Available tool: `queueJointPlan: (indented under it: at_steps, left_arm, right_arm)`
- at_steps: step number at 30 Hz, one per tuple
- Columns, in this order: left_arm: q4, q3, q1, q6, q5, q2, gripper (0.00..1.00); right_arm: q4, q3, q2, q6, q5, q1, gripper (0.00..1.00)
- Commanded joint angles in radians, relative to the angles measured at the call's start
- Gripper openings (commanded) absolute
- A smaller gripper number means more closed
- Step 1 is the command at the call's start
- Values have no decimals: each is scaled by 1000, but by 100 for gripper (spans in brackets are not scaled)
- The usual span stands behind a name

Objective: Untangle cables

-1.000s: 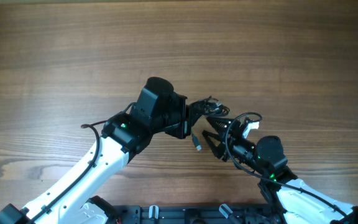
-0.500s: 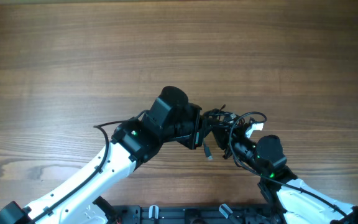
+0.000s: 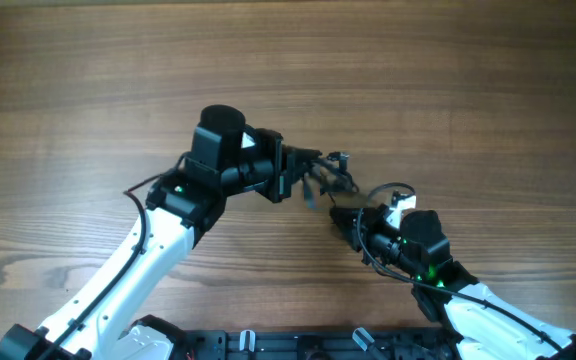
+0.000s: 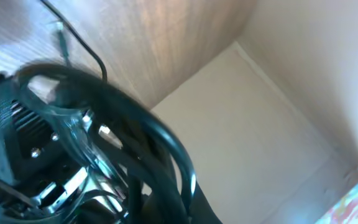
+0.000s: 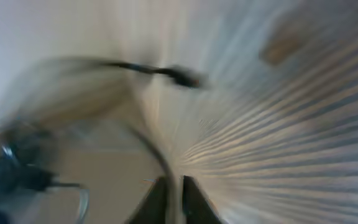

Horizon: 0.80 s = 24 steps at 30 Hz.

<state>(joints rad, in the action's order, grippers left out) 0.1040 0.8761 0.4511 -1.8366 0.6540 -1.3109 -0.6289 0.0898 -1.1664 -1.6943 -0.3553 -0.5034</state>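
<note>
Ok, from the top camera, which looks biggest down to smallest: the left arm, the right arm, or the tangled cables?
1. left arm
2. right arm (both arms run off the bottom edge, so only part shows)
3. tangled cables, a small clump between the arms

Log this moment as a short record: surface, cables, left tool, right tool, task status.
surface: wooden table
cables: black tangle bunched between the two tools
left tool: shut on the cables
right tool: fingers close together, one cord seems pinched in the gap; its wrist view is blurred
task status: not untangled yet
</note>
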Motion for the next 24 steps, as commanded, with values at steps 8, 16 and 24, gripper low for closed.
queueJointPlan:
  at_steps: [8,16,24]
  left_arm:
    - [33,25,-106,944,59,21,4]
    - [410,25,-85,1579,125,21,4]
    - [249,25,-60,1474,335,21,4]
  right_arm:
    - [-58,-29,-14,98,34,0,90]
    - [-401,-29,-14,502,-61,8,100]
    - [-294,-29,-15,190,-140,8,100]
